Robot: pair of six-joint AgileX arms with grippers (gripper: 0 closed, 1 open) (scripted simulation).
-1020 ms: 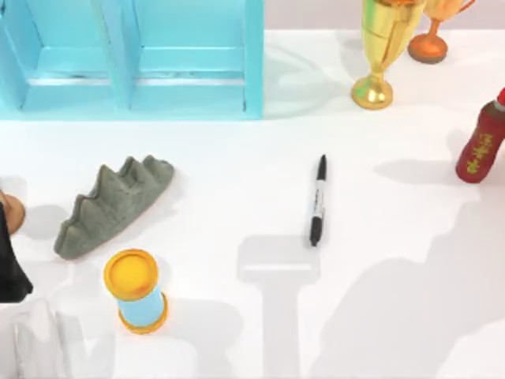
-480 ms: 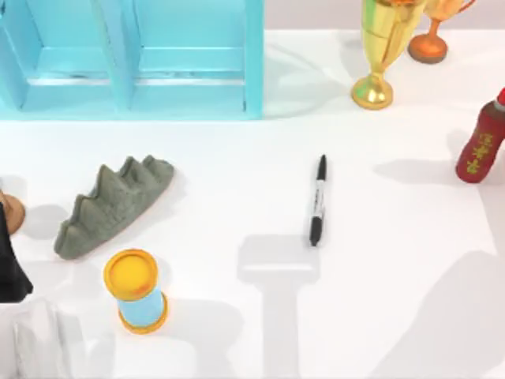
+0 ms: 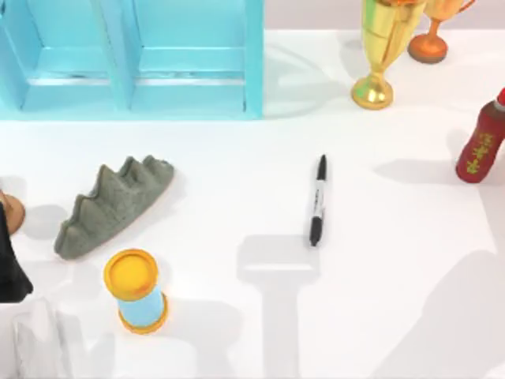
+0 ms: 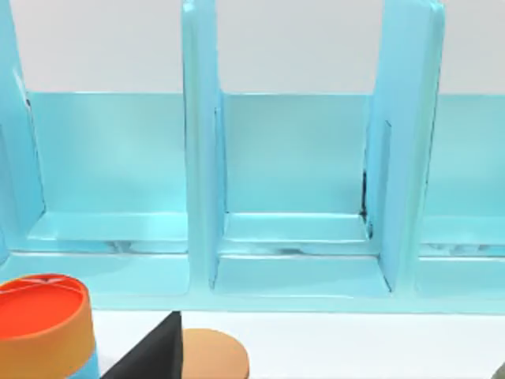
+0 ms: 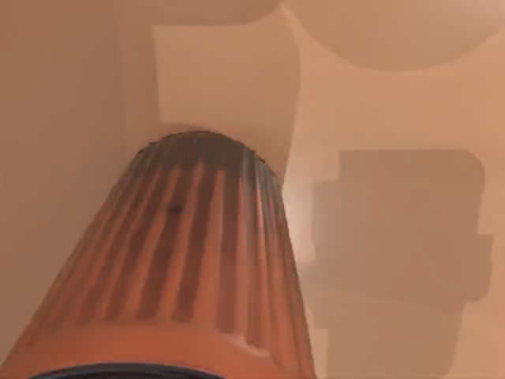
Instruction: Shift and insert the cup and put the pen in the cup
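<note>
Right tool: can't tell how far open it is, or if it grips anything.

Worktop (image 3: 237, 332) is white & wide. Blue rack (image 3: 252, 63) stands at the back left, w/ open slots side by side. Grey bumpy lump (image 3: 110, 209) lies in front of the rack, to the left. Gold trophy (image 3: 379, 47) is at the back, right of the rack. Red bottle (image 3: 481, 150) is at the far right edge. Blue can w/ yellow ends (image 3: 136, 292) stands near the front left, just below the lump. Left arm (image 3: 8, 268) sits parked at the left edge.

Cup (image 5: 189, 260) is v. close under the right wrist camera, ribbed side showing, over a pale surface. I think the right arm is carrying it, prob. near the front right, where a big shadow falls. Pen (image 3: 317, 201) lies flat in the middle of the worktop, well apart from everything.

Step in hand, I think: get the cup into a rack slot. To do it well:
- Keep the cup straight up, mouth on top, so the pen can drop in later.
- Go high enough over the pen & lump, so nothing gets bumped.
- Line up w/ the middle of one slot, not a wall.
- Slide in slow, set it flat, let go only when it stands.
</note>
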